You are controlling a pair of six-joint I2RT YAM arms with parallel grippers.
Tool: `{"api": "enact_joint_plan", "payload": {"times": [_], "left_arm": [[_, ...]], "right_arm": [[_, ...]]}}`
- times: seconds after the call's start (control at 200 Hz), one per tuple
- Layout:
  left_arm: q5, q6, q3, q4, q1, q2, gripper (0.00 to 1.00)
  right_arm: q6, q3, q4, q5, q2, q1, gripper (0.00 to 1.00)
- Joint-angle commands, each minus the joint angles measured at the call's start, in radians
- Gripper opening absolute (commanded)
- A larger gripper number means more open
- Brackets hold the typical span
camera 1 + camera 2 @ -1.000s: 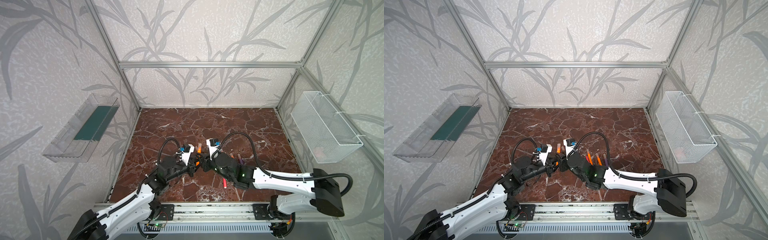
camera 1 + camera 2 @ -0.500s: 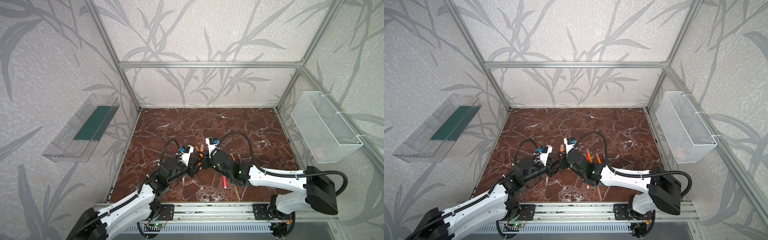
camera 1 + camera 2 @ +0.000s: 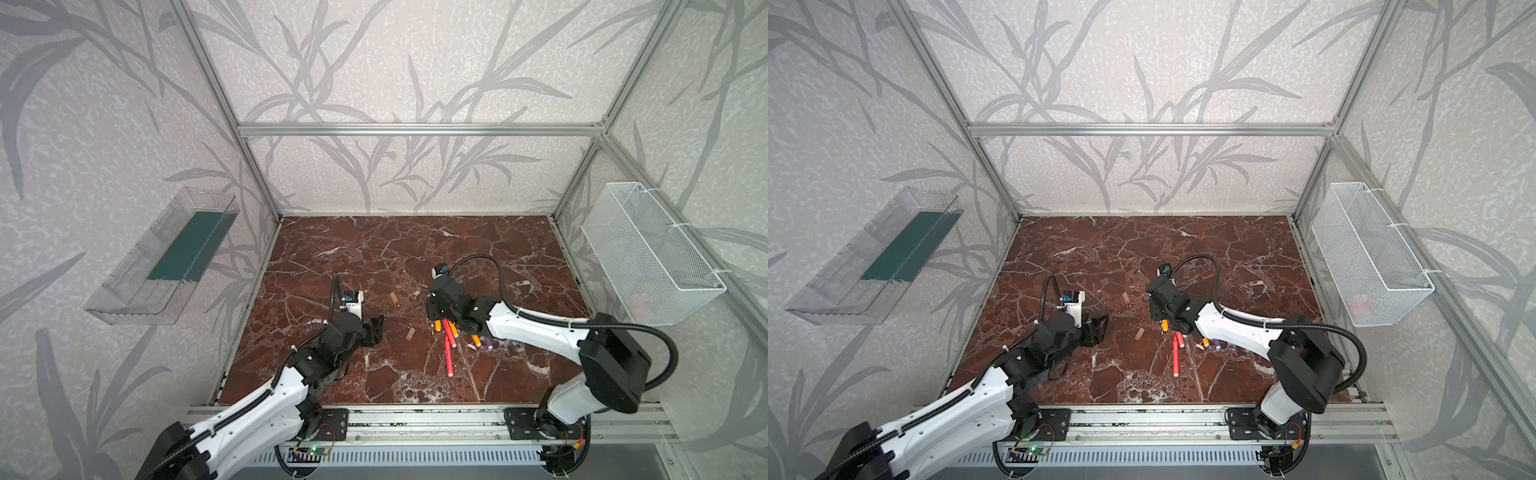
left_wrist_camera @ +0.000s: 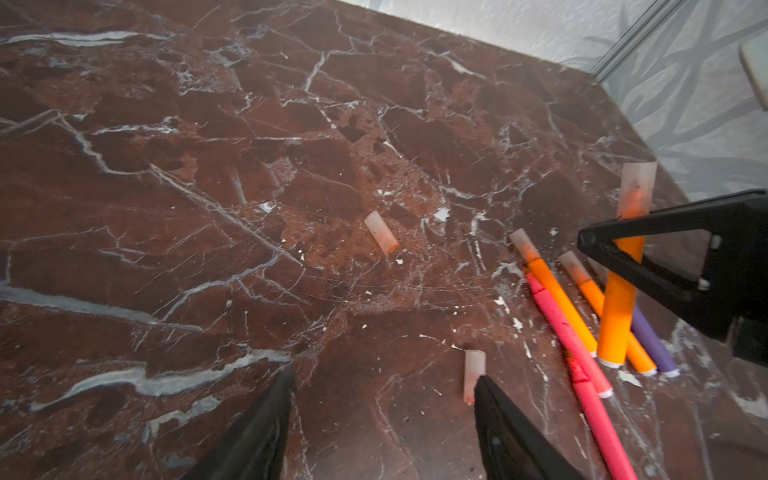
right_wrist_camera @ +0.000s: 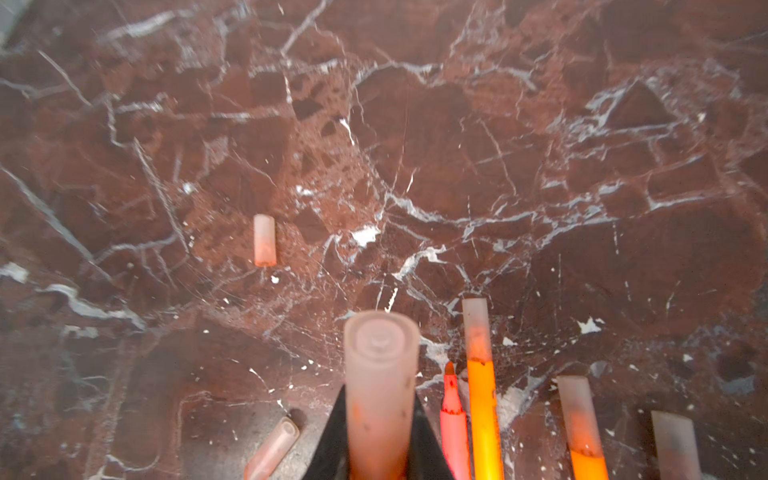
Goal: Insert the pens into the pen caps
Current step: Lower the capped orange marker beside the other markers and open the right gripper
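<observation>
My right gripper (image 3: 436, 321) (image 5: 380, 401) is shut on an orange pen (image 4: 619, 307) that wears a translucent cap (image 5: 380, 357); it hangs just over the cluster of pens. In that cluster lie a red pen (image 3: 449, 355) (image 3: 1176, 359), an uncapped red one (image 5: 453, 415), a capped orange pen (image 5: 482, 395), another orange one (image 3: 476, 340) and a purple one (image 3: 488, 343). Two loose pen caps (image 3: 393, 297) (image 3: 410, 333) lie between the arms. My left gripper (image 3: 376, 328) (image 4: 382, 378) stands open and empty, one fingertip beside the nearer cap (image 4: 473, 370).
A white wire basket (image 3: 648, 249) hangs on the right wall with something pinkish in it. A clear tray (image 3: 166, 257) with a green base is fixed to the left wall. Metal frame posts border the marble floor (image 3: 395, 249).
The grippers were together at the middle. My left gripper has opened and drawn back to the left. My right gripper has carried the capped orange pen right, over the pen cluster.
</observation>
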Motion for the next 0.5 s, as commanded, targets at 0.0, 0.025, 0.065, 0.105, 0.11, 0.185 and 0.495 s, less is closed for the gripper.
{"api": "enact_joint_plan", "payload": {"times": [0.0, 0.025, 0.065, 0.105, 0.11, 0.185, 0.495], "left_arm": [[-0.036, -0.036, 0.060, -0.035, 0.004, 0.074, 0.67], [-0.028, -0.037, 0.064, -0.030, 0.003, 0.091, 0.67], [-0.017, -0.037, 0.070, -0.021, 0.004, 0.115, 0.67], [-0.005, -0.035, 0.079, -0.019, 0.005, 0.133, 0.66], [-0.004, -0.035, 0.081, -0.019, 0.004, 0.136, 0.66], [-0.002, -0.034, 0.094, -0.025, 0.004, 0.160, 0.66], [0.003, -0.035, 0.103, -0.017, 0.006, 0.191, 0.66]], "right_arm": [[-0.048, 0.054, -0.153, -0.054, 0.059, -0.002, 0.00], [-0.052, 0.057, -0.149, -0.063, 0.068, -0.005, 0.00], [-0.058, 0.065, -0.147, -0.069, 0.085, -0.007, 0.00], [-0.066, 0.076, -0.150, -0.074, 0.096, -0.008, 0.00], [-0.066, 0.078, -0.150, -0.074, 0.096, -0.009, 0.00], [-0.082, 0.109, -0.162, -0.081, 0.154, -0.012, 0.00], [-0.098, 0.237, -0.208, -0.101, 0.330, -0.042, 0.02]]}}
